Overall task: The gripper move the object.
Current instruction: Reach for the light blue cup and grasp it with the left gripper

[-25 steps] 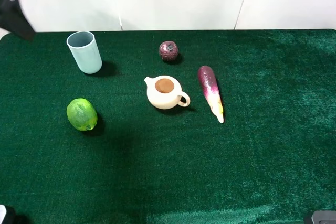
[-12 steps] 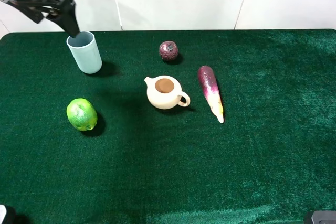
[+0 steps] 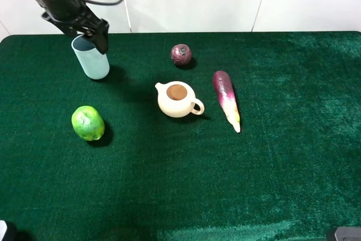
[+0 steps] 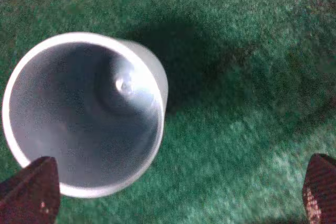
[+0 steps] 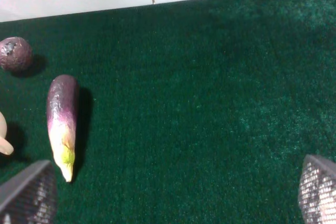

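Observation:
The pale blue-green cup [image 3: 92,58] stands upright at the back left of the green table. My left gripper [image 3: 97,36], black with a cable, hovers right over the cup's rim, a finger in front of its right side. In the left wrist view I look down into the empty cup [image 4: 84,114]. The gripper [image 4: 176,203] is open wide, one fingertip [image 4: 32,191] by the cup's rim and the other far off to the side. My right gripper [image 5: 170,192] is open and empty, held well above the table.
A cream teapot [image 3: 177,100] stands mid-table. A green lime [image 3: 87,123] lies in front of the cup. A purple eggplant [image 3: 227,100] and a dark purple round fruit [image 3: 181,55] lie right of centre; both show in the right wrist view [image 5: 62,124] [image 5: 14,53].
My left arm has swung in from the far left edge to the right and now sits over the cup. The cup and the other objects have not moved.

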Controlling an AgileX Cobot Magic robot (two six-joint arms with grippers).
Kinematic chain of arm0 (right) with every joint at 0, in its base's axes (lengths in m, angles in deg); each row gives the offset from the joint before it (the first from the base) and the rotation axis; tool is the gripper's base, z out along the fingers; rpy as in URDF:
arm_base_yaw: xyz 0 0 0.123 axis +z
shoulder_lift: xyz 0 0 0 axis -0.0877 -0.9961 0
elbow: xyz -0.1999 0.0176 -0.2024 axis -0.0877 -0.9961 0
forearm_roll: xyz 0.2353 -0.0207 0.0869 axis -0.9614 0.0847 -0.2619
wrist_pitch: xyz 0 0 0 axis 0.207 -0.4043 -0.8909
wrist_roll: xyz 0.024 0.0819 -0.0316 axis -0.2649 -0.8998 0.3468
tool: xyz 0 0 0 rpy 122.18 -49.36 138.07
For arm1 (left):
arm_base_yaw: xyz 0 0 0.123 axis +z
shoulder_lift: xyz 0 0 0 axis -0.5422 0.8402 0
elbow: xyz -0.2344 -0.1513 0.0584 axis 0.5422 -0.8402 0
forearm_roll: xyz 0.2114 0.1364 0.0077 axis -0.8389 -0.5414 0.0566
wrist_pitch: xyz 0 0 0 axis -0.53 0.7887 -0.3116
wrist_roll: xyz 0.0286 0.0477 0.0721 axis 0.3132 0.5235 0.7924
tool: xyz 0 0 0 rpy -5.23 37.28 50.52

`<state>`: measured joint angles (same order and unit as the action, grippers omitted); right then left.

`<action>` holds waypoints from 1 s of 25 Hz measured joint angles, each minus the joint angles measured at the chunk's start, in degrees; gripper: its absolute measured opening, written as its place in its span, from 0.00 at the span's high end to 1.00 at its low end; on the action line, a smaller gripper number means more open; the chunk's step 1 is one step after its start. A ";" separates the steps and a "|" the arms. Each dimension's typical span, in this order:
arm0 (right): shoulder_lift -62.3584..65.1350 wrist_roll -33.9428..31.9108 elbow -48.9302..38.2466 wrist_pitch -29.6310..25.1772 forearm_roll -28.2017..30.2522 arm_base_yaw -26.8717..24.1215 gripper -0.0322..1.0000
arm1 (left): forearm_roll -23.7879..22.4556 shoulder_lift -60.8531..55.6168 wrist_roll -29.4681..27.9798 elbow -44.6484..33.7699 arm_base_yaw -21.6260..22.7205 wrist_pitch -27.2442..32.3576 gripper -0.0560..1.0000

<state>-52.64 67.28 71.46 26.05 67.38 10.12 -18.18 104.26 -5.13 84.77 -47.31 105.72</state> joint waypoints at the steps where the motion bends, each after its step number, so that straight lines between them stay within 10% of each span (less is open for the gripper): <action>1: 0.00 0.00 0.00 0.00 0.00 0.00 0.30 | 0.00 0.66 0.26 0.02 -0.06 -1.00 0.07; 25: 0.00 0.00 0.00 0.00 -0.42 0.00 0.30 | 1.79 10.90 3.20 0.19 -0.06 -9.18 0.12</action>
<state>-52.64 67.28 71.46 26.05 66.96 10.12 -16.40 115.15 -1.93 84.97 -47.37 96.54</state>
